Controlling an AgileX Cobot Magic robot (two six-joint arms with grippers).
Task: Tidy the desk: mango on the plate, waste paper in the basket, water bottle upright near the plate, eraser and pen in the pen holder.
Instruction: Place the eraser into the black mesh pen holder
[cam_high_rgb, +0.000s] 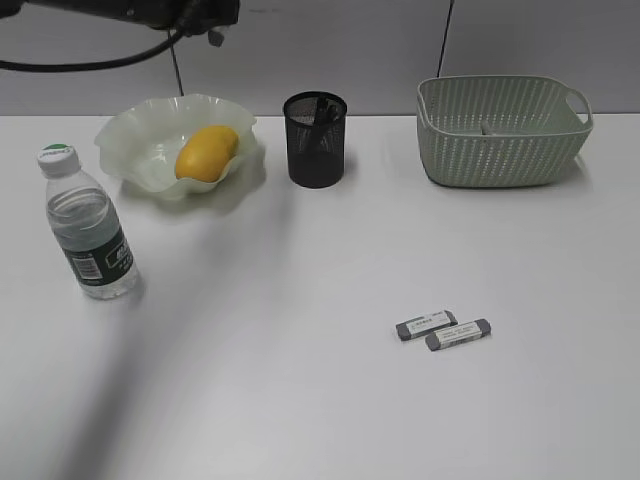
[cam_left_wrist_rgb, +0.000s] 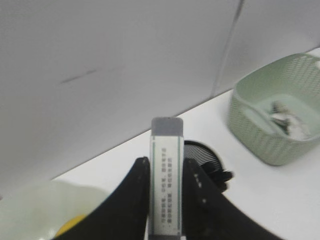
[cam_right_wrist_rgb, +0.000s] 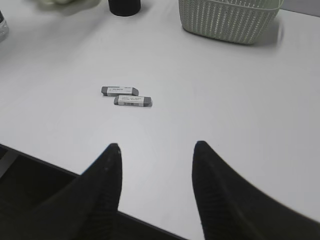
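Observation:
My left gripper (cam_left_wrist_rgb: 166, 162) is shut on a grey-and-white eraser (cam_left_wrist_rgb: 166, 182), held high above the back of the table; its arm (cam_high_rgb: 150, 15) shows at the top left of the exterior view. The black mesh pen holder (cam_high_rgb: 315, 138) stands below it and also shows in the left wrist view (cam_left_wrist_rgb: 205, 156). Two more erasers (cam_high_rgb: 443, 329) lie side by side on the table (cam_right_wrist_rgb: 126, 96). The mango (cam_high_rgb: 207, 152) lies on the pale green plate (cam_high_rgb: 130, 140). The water bottle (cam_high_rgb: 88, 225) stands upright left of the plate. My right gripper (cam_right_wrist_rgb: 156, 150) is open and empty above the front edge.
The green basket (cam_high_rgb: 500, 130) stands at the back right, with crumpled paper inside it in the left wrist view (cam_left_wrist_rgb: 285, 117). A grey wall runs behind the white table (cam_high_rgb: 300, 380).

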